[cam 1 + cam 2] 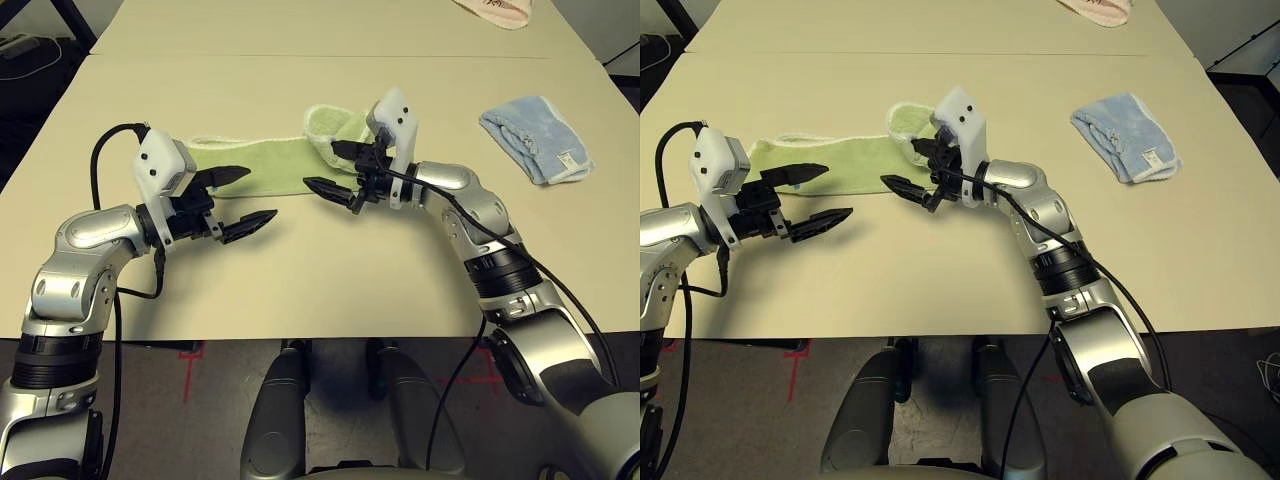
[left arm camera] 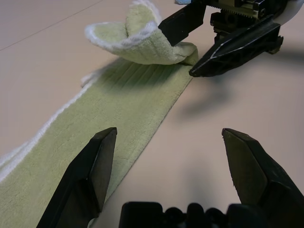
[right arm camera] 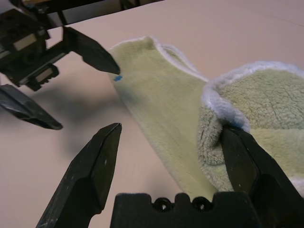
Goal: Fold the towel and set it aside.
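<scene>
Left gripper (image 1: 240, 196): My jaws stood wide apart and held nothing. One black finger (image 2: 90, 175) hung over the towel's near left stretch and the other hung over bare table just in front of the cloth. That finger did not touch the terry.

Right gripper (image 1: 338, 170): My jaws stood spread, clamped on nothing. One finger (image 3: 247, 168) lay against the bunched right end of the towel, and its partner hung over bare table on the near side. The gripper pointed across toward my left one, the two set near each other with a gap between them.

Towel (image 1: 262, 165): The light green terry lay as a long narrow band across the middle of the table (image 1: 330, 290), flat for most of its length. Its right end curled up and over into a loose loop, white edging showing along the rim.

Surroundings: A light blue towel (image 1: 537, 138) lay folded well to the right, apart from the green one. A pink towel (image 1: 497, 10) sat at the far edge of the table. Nothing lay on the table between my grippers and the green band.
</scene>
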